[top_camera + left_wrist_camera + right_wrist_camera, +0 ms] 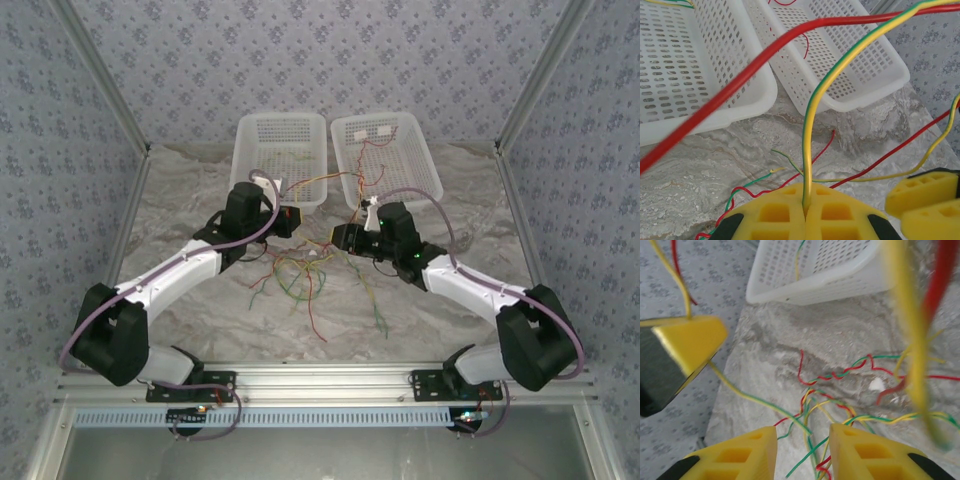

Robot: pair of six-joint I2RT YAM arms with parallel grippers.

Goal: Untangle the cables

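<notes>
The cables (298,272) lie in a loose tangle of red, green and yellow wires on the marble table between the two arms. My left gripper (289,220) (806,194) is shut on a yellow-green cable (812,125), which rises from the closed pads and arcs up to the right. A thick-looking red cable (740,80) crosses in front of it. My right gripper (341,238) (802,440) hangs part open well above the tangle (840,390), with several wires passing under the gap and nothing pinched. The two grippers face each other closely.
Two white perforated baskets stand at the back, the left basket (243,160) (690,60) and the right basket (428,170) (865,75). A few wires lie in the right one. Patterned walls and metal posts enclose the table (180,200).
</notes>
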